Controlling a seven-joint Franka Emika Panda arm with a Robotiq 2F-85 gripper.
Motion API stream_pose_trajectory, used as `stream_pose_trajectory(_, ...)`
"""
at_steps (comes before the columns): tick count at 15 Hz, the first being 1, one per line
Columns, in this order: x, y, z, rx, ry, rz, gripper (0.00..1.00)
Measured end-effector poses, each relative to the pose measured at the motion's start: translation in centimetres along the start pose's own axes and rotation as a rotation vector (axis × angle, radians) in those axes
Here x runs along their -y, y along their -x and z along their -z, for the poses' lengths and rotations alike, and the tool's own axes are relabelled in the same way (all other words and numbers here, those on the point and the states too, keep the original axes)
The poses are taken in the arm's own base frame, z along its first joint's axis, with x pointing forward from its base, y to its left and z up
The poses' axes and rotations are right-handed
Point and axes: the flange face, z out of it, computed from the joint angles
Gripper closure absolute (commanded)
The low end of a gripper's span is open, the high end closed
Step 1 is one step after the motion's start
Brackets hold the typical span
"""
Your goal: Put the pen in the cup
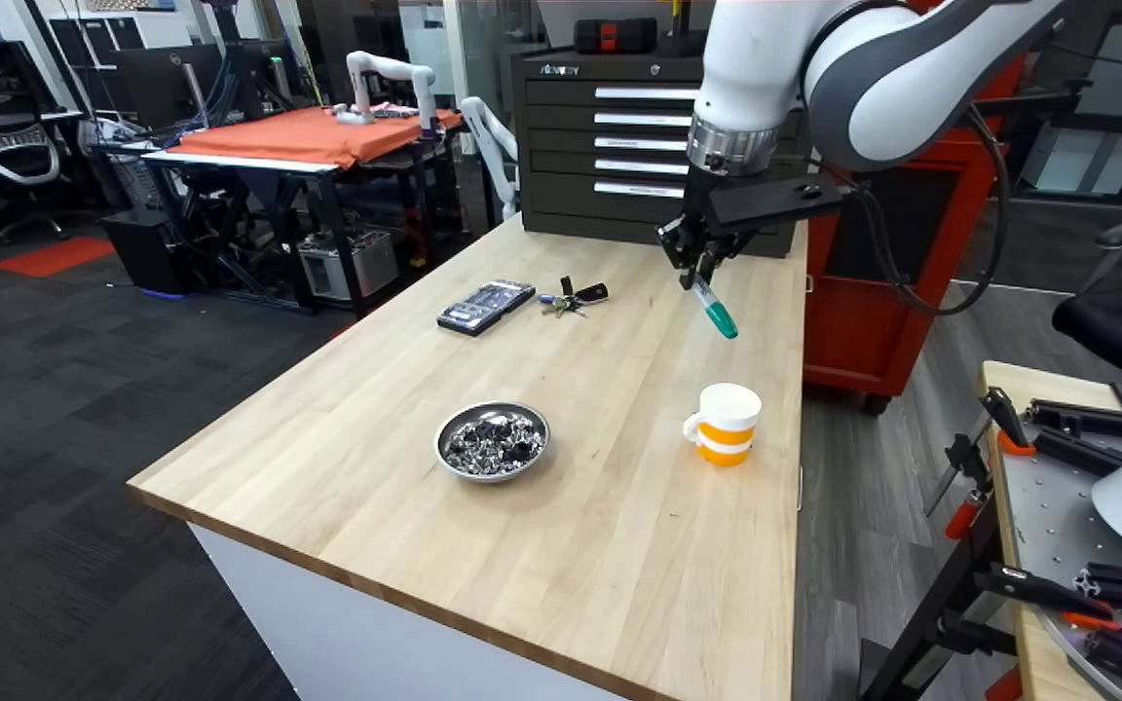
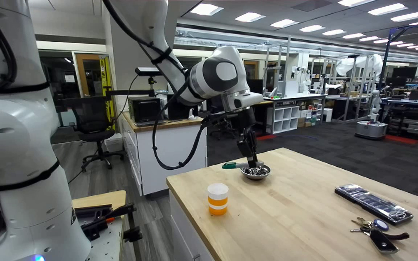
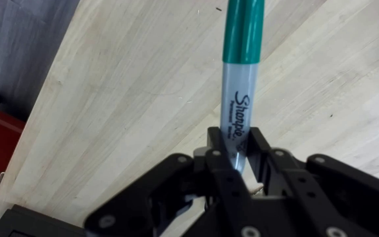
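My gripper [image 3: 234, 140] is shut on the pen, a green-capped marker [image 3: 240, 82], holding it near the end of its grey barrel. The green cap points outward, away from the fingers. In an exterior view the gripper [image 1: 695, 277] holds the pen [image 1: 719, 316] in the air, tilted with its cap down toward the cup's side. In an exterior view the pen [image 2: 230, 165] looks nearly level beside the gripper [image 2: 253, 163]. The white cup with orange bands [image 1: 729, 409] stands upright on the table, apart from the pen; it also shows here [image 2: 217, 199]. The cup is out of the wrist view.
A metal bowl [image 1: 493, 477] with small metal bits stands on the wooden table [image 1: 610, 555]. A flat dark case [image 1: 485, 308] and a bunch of keys [image 1: 576, 298] lie farther off. A dark drawer chest [image 1: 610, 212] stands at the table's end. The table edge runs close beside the cup.
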Motion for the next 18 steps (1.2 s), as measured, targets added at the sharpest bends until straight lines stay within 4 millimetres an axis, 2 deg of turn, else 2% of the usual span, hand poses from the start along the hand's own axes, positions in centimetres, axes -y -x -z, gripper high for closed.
stream_pose_trajectory(7,-0.5,-0.1,-0.3,-0.059,0.022,0.001,0.94)
stream_pose_trajectory(18,1.3,2.2,0.3,-0.163,0.02,-0.003,0.94)
